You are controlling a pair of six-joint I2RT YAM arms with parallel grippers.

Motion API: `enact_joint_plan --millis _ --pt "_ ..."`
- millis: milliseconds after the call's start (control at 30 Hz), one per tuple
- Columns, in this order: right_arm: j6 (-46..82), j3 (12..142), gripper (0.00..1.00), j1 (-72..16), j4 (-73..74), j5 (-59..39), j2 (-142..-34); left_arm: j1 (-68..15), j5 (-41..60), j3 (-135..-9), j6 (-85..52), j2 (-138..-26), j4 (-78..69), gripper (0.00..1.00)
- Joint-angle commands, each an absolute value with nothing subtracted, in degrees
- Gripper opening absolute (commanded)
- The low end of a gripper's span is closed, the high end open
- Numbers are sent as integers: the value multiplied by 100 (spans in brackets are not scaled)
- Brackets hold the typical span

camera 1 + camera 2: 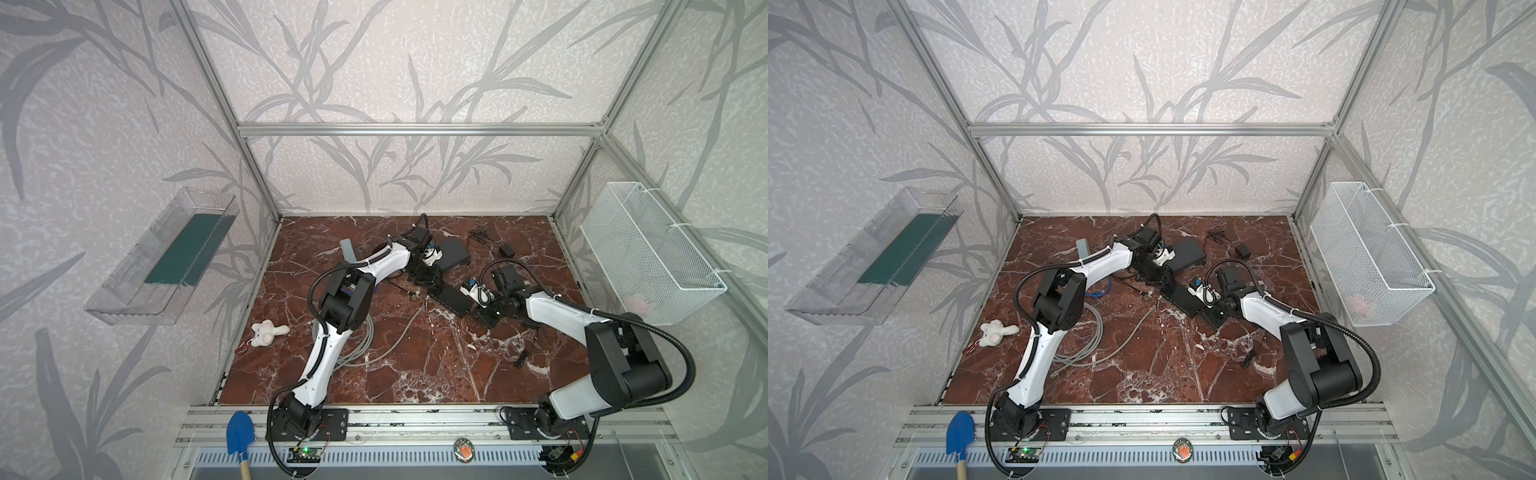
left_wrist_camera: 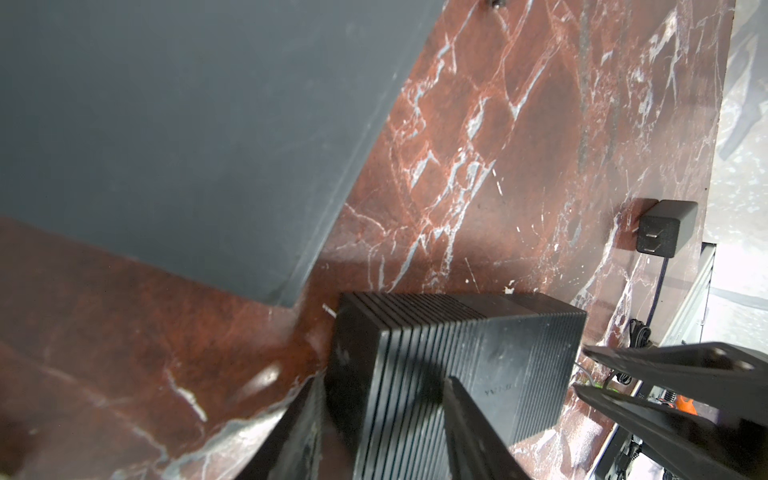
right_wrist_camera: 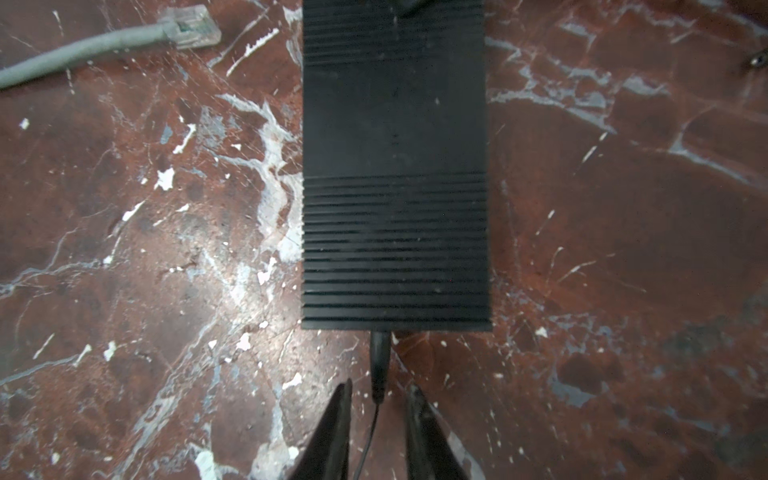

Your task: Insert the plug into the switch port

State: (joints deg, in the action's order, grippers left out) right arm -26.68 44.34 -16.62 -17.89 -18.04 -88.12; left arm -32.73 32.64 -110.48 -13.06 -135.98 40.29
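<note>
Right wrist view looks along the table [image 3: 623, 208], where the black ribbed switch [image 3: 395, 166] lies flat, stretching straight away from the right hand [image 3: 379, 388]. At its far end the left hand [image 2: 386, 380] straddles a corner, one finger beside the casing and one over its top, probably to brace it against a push; whether it truly clamps I cannot tell. The right hand's fingers stand apart, with a gap on either side of the plug [image 3: 380, 361]. The plug lies just ahead of the fingertips, its nose at the switch's near end face, apparently entering the port. Its thin lead [image 3: 365, 449] trails back between the fingers.
</note>
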Motion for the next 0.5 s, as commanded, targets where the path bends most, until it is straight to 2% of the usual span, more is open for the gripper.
enact_joint_plan --millis 0,467 --pt "-2799 4420 24 -1679 -1700 -1837 -8974 -3270 3077 -10863 -1266 -13720 4232 48" --pt "-2795 4539 16 -1685 -1686 -1867 -9218 -3271 3156 -10951 -1349 -13745 4204 48"
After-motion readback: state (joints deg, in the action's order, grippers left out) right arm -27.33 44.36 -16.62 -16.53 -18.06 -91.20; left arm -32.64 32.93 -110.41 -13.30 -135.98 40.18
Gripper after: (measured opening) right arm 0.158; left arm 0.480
